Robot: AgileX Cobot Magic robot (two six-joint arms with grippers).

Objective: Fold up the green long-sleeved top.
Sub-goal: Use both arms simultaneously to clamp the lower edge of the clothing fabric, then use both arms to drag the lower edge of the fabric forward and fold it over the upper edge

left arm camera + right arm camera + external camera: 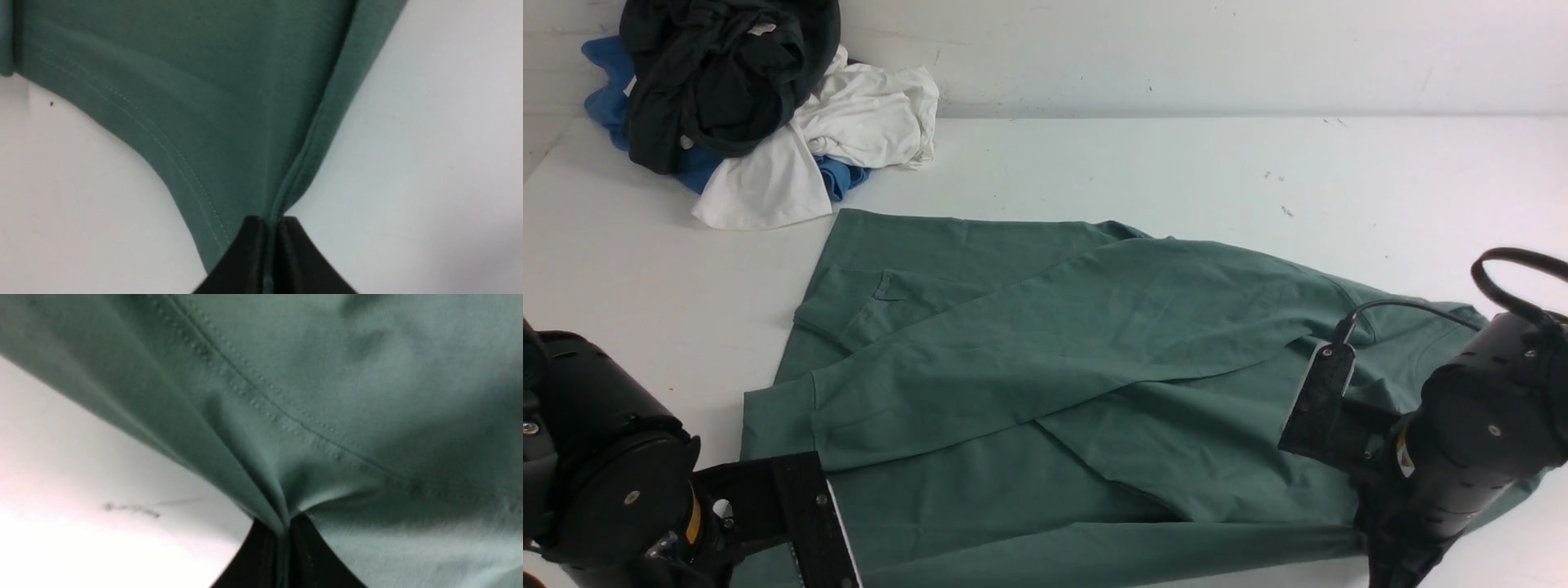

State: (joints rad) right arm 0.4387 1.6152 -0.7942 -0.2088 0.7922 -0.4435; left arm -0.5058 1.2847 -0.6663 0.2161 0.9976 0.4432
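White table (pixel 1143 163) all round, a bit scuffed, and the green long-sleeved top (pixel 1029 359) is spread across the middle of it, reaching right down to the robot's edge.

Closest in, both claws are already on the cloth. The left gripper (pixel 267 228) is pinched tight on the stitched hem corner at the near-left. The right gripper (pixel 286 526) is clamped on a bunched bit of fabric at the near-right edge, beside a seam, with the cloth puckering into the jaws. In the front view the tips themselves are hidden under the wrists, so the wrist cams are what show the grip.

Further out, a sleeve (pixel 1013 327) lies folded diagonally across the body, so the sleeve tucking looks done to me. My read: this is the start of the big body fold, with the near edge grabbed at both ends.

Next move probably needs both arms lifting together, keeping the edge taut between them, then carrying it away from the robot and laying it on the far edge without dragging that sleeve loose.

Way back at the far-left corner sit a black garment (pixel 719 73), a white garment (pixel 849 122) and a blue garment (pixel 605 82), heaped against the wall (pixel 1217 49), almost touching the green one.
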